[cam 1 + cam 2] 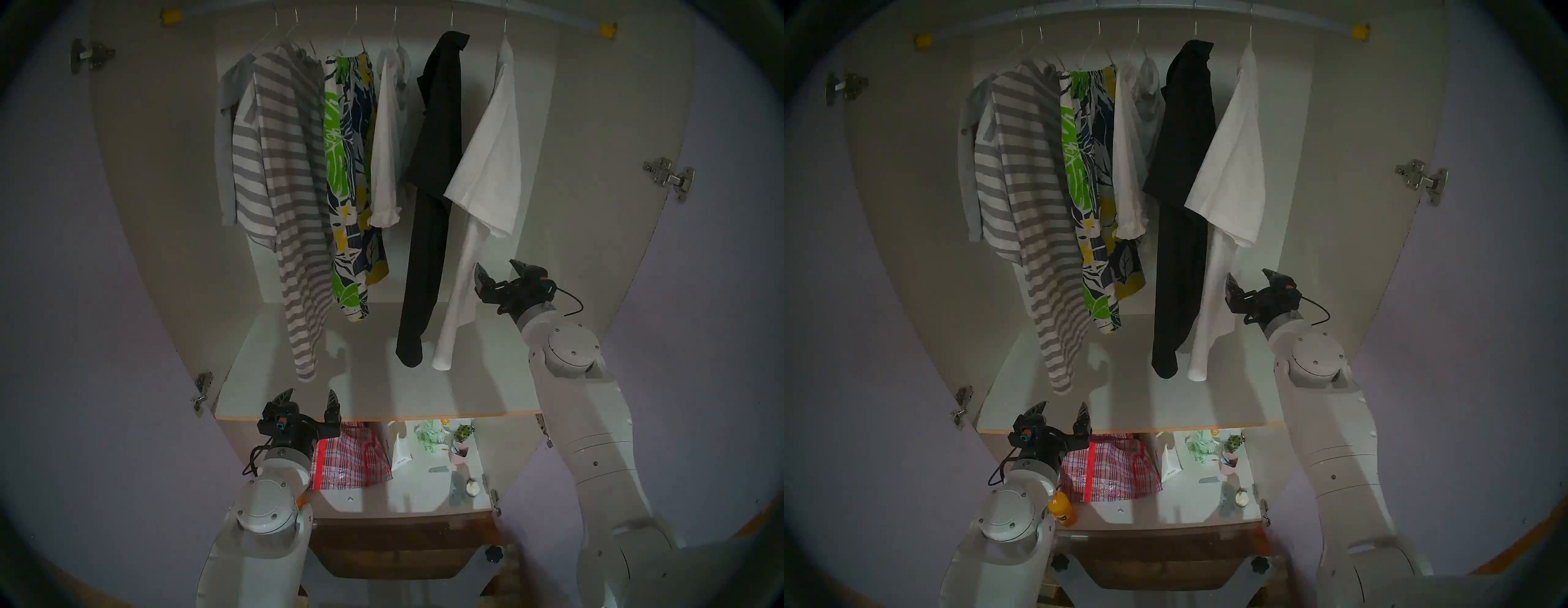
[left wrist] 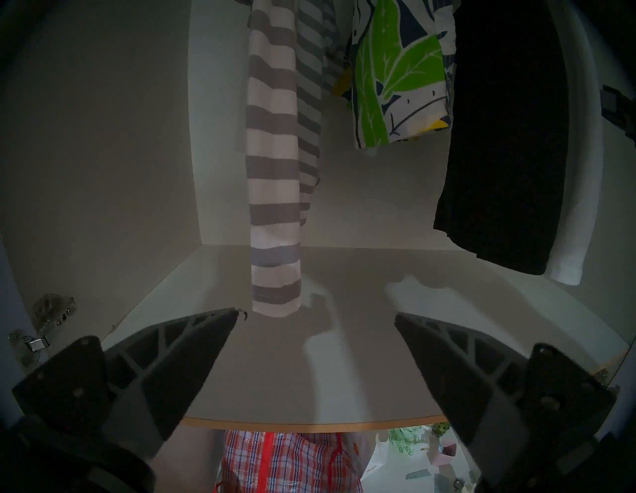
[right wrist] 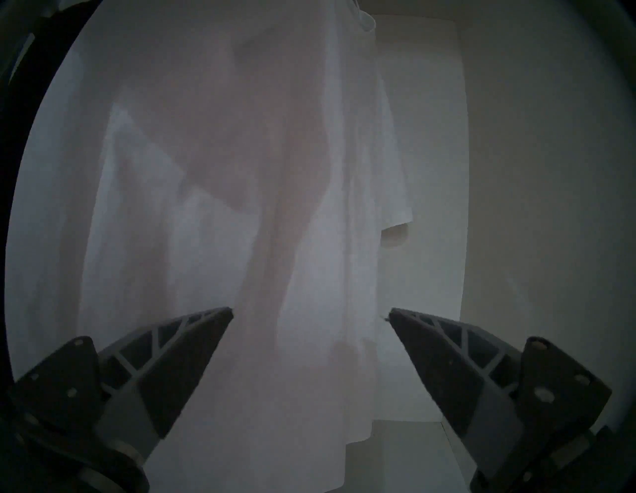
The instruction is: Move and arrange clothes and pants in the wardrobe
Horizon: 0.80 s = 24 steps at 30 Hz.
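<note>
Currently, status:
Right end effector: jaws wide, holding nothing, raised inside the wardrobe at the right end of the rail.
Key relation: large white T-shirt hangs just ahead and to the left of the right end effector; in the right wrist view the cloth fills the left and middle of the frame beyond the fingertips. Contact: can't tell, looks just short.
Long axis: shirt hangs vertical, hem just above the shelf; its hanger hook is on the rail well above the end effector.
Nearer arm: right, clearly.
Left end effector: jaws wide, empty, low at the shelf's front edge, left of centre; the striped garment hangs beyond and above it.
Clothes: all six on the rail. From the left end: plain grey, striped, leaf print, small white, black, large white T-shirt.
Spacing: left four bunched, black and large white nearly touching low down.
Surface: shelf bare under the hems.
Room: free rail and side panel to the right of the large white T-shirt; doors swung open.
Below the shelf: red plaid bag and small clutter, not task items.
Likely next: grab or nudge the large white T-shirt, my guess.
</note>
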Tool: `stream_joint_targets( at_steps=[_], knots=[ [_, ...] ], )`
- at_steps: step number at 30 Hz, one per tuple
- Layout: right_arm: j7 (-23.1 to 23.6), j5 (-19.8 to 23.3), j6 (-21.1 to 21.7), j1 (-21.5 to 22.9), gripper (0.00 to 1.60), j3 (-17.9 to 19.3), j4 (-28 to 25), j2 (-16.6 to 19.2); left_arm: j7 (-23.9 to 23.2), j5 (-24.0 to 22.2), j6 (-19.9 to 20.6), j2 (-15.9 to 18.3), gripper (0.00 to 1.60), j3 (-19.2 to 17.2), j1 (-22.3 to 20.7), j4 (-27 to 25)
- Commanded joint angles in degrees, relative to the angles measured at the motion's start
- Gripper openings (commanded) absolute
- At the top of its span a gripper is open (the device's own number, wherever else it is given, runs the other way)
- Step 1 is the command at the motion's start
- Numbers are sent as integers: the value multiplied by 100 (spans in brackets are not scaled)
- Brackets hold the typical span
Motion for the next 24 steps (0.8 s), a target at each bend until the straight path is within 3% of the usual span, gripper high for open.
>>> stream_joint_targets(
  at_steps=[1,13,18,24],
  knots=[
    [6,16,-45,111,160,12,-167,-7,-27,-12,-28,2,160,15,-48,-149],
    [-40,39,43,122,160,25,-190,-43,-27,-12,-28,2,160,15,-48,-149],
    [-431,1,80,492,160,138,-19,-198,-22,-9,-32,1,160,16,-53,-140],
    [-285,89,-72,1040,160,296,333,-40,-23,-10,-31,2,160,16,-51,-143]
  ],
)
